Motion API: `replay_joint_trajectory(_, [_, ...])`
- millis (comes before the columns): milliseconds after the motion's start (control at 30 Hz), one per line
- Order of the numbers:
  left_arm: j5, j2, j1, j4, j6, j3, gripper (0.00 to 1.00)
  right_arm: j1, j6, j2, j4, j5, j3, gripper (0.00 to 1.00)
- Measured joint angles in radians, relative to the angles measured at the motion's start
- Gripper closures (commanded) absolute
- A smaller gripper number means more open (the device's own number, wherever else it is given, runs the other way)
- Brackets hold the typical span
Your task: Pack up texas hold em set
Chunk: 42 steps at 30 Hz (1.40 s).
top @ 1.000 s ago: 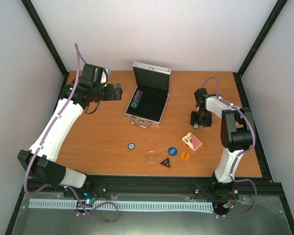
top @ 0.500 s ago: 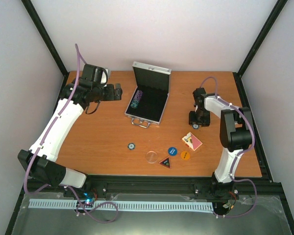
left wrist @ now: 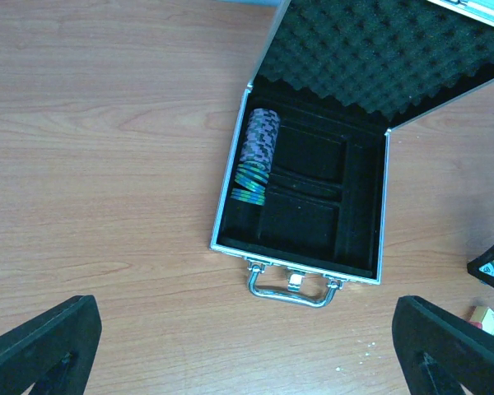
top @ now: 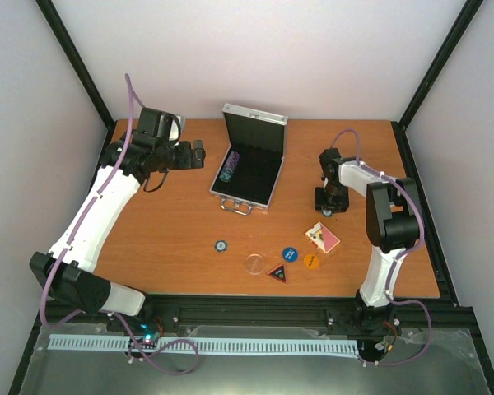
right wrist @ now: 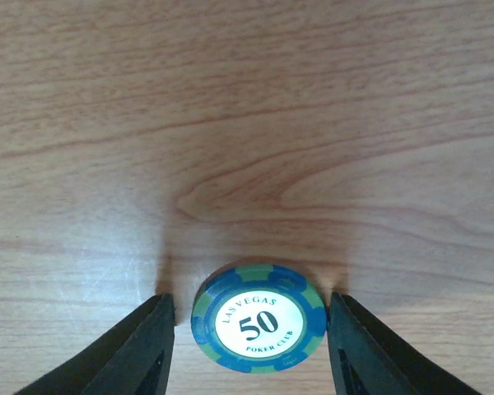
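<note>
The silver case (top: 249,169) lies open at the back centre, lid up, with a row of poker chips (left wrist: 255,156) in its left slot and its handle (left wrist: 292,288) facing me. My left gripper (top: 199,154) hovers open to the case's left with nothing between its fingers (left wrist: 41,350). My right gripper (right wrist: 251,300) is down at the table, to the right of the case. It is open around a blue-green "50" chip (right wrist: 259,318) lying flat, with a narrow gap on each side. The chip is partly hidden under that gripper (top: 329,206) in the top view.
Near the front lie the red-backed card deck (top: 323,237), a blue round button (top: 290,254), an orange round button (top: 311,261), a triangular button (top: 278,272), a clear disc (top: 254,262) and a lone chip (top: 221,245). Black frame rails edge the table.
My right wrist has shifted slightly left and toward the back of the table. The left arm and the case have not moved.
</note>
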Motion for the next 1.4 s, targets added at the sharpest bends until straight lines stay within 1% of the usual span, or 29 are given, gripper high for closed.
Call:
replay_joint_trajectory(67, [0.000,0.000,0.000,0.000,0.000,0.000,0.00,0.002,0.000,0.000,0.000,0.002,0.000,0.49])
replay_joint_trajectory(167, [0.000,-0.001,0.000,0.000,0.000,0.000,0.00,0.003,0.000,-0.001,0.003,0.004,-0.002,0.56])
replay_joint_trajectory(267, [0.000,-0.004,0.000,0.000,0.000,-0.002,0.00,0.003,-0.002,-0.006,0.011,0.006,-0.010,0.67])
replay_joint_trajectory(367, [0.000,-0.006,0.000,0.000,0.000,-0.005,0.00,0.006,-0.002,-0.014,0.015,0.013,-0.015,0.74])
replay_joint_trajectory(633, [0.000,-0.006,0.000,0.000,0.000,-0.006,0.00,0.007,-0.004,-0.014,0.010,0.016,-0.011,0.75])
replay_joint_trajectory(900, [0.000,-0.027,0.000,0.001,-0.002,-0.018,0.00,0.013,-0.002,-0.018,-0.046,0.023,0.036,0.74])
replay_joint_trajectory(967, [0.000,-0.029,0.000,0.001,-0.002,-0.019,0.00,0.016,-0.002,-0.020,-0.056,0.024,0.054,0.71])
replay_joint_trajectory(1000, [0.000,-0.029,0.000,0.001,-0.002,-0.019,0.00,0.017,-0.002,-0.023,-0.059,0.024,0.063,0.67])
replay_joint_trajectory(1033, [0.000,-0.029,0.001,0.002,-0.002,-0.020,0.00,0.019,-0.001,-0.027,-0.061,0.024,0.068,0.63])
replay_joint_trajectory(1067, [0.001,-0.029,0.001,0.002,-0.002,-0.021,0.00,0.020,0.000,-0.031,-0.062,0.024,0.071,0.55])
replay_joint_trajectory(1100, [0.002,-0.029,0.001,0.003,-0.002,-0.023,0.00,0.021,-0.004,-0.035,-0.064,0.026,0.071,0.45])
replay_joint_trajectory(1133, [0.005,-0.029,0.000,0.003,-0.002,-0.023,0.00,0.021,0.003,-0.039,-0.068,0.027,0.071,0.33])
replay_joint_trajectory(1167, [0.031,-0.029,0.001,0.011,-0.001,-0.024,0.00,0.022,0.003,-0.048,-0.075,0.034,0.071,0.00])
replay_joint_trajectory(1200, [0.031,-0.029,0.001,0.012,-0.001,-0.024,0.00,0.022,0.003,-0.049,-0.075,0.034,0.071,0.00])
replay_joint_trajectory(1400, [0.267,0.049,-0.016,-0.015,0.111,0.073,0.00,0.005,0.011,-0.056,-0.070,0.034,0.072,0.00])
